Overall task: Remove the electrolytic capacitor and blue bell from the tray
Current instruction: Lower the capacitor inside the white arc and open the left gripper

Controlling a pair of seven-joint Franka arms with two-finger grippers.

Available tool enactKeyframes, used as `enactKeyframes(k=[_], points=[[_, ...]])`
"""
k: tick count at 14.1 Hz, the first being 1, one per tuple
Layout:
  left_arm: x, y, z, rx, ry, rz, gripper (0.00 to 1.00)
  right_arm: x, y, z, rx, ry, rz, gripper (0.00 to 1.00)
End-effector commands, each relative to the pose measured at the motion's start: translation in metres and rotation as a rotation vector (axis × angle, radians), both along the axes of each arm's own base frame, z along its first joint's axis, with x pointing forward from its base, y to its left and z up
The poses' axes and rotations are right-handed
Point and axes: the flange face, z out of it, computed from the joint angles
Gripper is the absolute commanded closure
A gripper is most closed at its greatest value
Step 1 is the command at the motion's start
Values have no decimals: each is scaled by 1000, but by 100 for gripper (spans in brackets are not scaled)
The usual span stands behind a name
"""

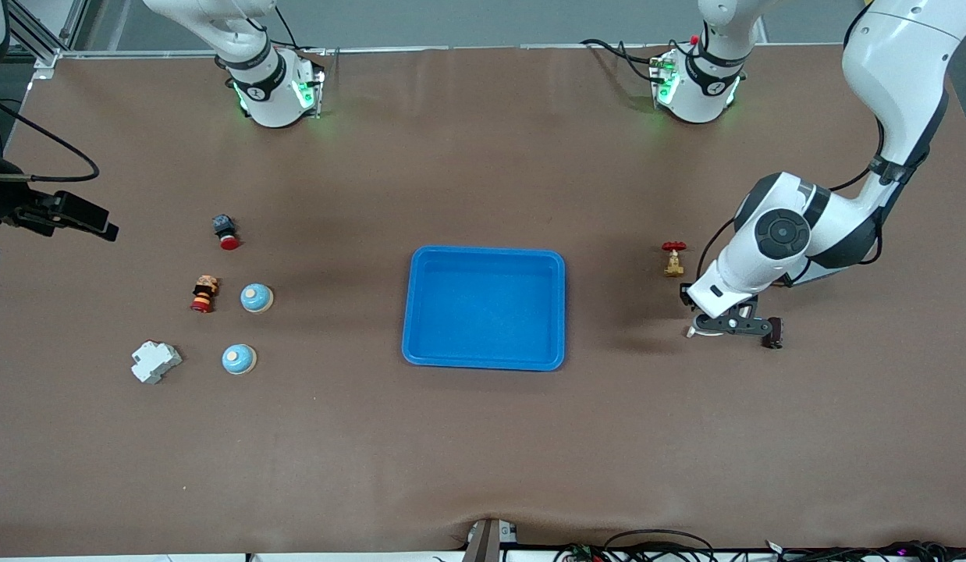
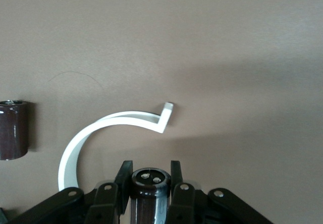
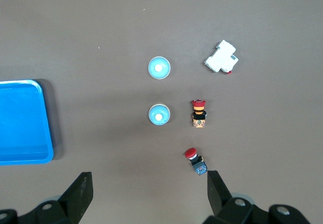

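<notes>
My left gripper [image 2: 150, 169] is a little above the table near the left arm's end, shut on a dark upright capacitor [image 2: 149, 191]. In the front view this gripper [image 1: 734, 323] hides the held capacitor. A second dark capacitor [image 2: 12, 130] stands on the table beside it [image 1: 775, 333]. Two light blue bells [image 1: 257, 297] [image 1: 239, 359] sit near the right arm's end. My right gripper [image 3: 149, 183] hangs open and empty high above that end of the table [image 1: 93, 222], looking down on both bells [image 3: 159, 114] [image 3: 159, 67]. The blue tray [image 1: 487, 253] at the table's middle is empty.
A curved white strip [image 2: 101, 125] lies on the table by the left gripper. A brass valve with a red handle [image 1: 673, 258] stands close to the left arm. Two red push buttons [image 1: 226, 231] [image 1: 204, 293] and a white breaker [image 1: 155, 361] lie beside the bells.
</notes>
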Motion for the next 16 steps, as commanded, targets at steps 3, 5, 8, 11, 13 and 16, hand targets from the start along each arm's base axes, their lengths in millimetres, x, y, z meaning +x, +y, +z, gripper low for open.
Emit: enactKeyframes(k=[3,5,8,11,13,16], points=[[-1,8,-12,-13,-17,-10,100,-8,0,11,10,-2,-11,0],[-1,6,-18,-30,-16,-8,100,-7,-1,11,1,-5,-1,0],[-1,10,-26,-43,-16,-4,100,-8,0,20,-22,-25,17,0],[-3,13,-33,-39,-6,-4,100,-7,-1,29,-35,-48,61,0],[-4,13,-35,-43,-3,-3,100,-8,-2,33,-35,-54,63,0],[-5,12,-38,-48,2,-5,100,-7,-4,33,-37,-55,59,0]])
